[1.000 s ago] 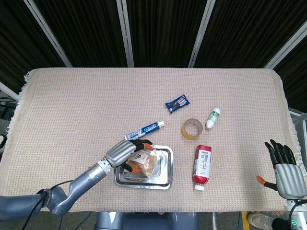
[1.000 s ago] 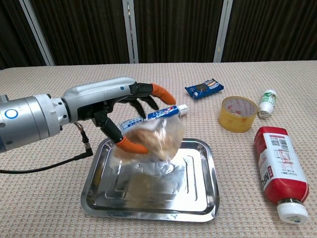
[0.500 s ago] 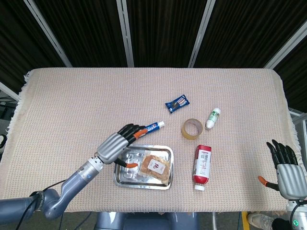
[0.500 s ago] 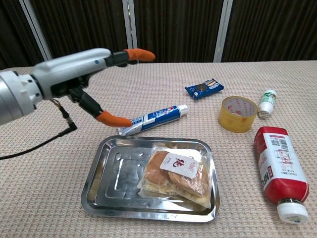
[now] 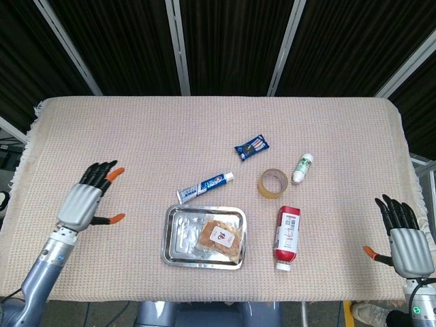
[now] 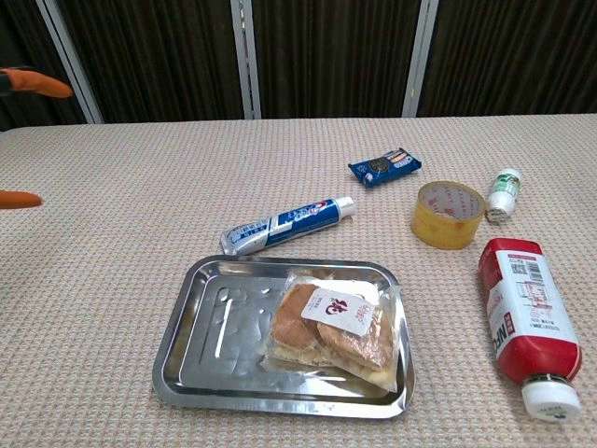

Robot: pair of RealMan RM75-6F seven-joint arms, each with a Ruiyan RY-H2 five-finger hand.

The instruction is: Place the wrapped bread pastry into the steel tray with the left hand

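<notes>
Left hand is empty with fingers spread, well apart from the steel tray on its right. Wrapped bread pastry lies flat inside the tray's right side, so placing looks done. Right hand rests empty, fingers apart, at the counter edge.

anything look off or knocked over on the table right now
Nothing is spilled or damaged. The wrapped bread pastry lies flat in the steel tray, toward its right side. The red bottle lies on its side with its cap on, and the small white bottle is also lying down.
</notes>
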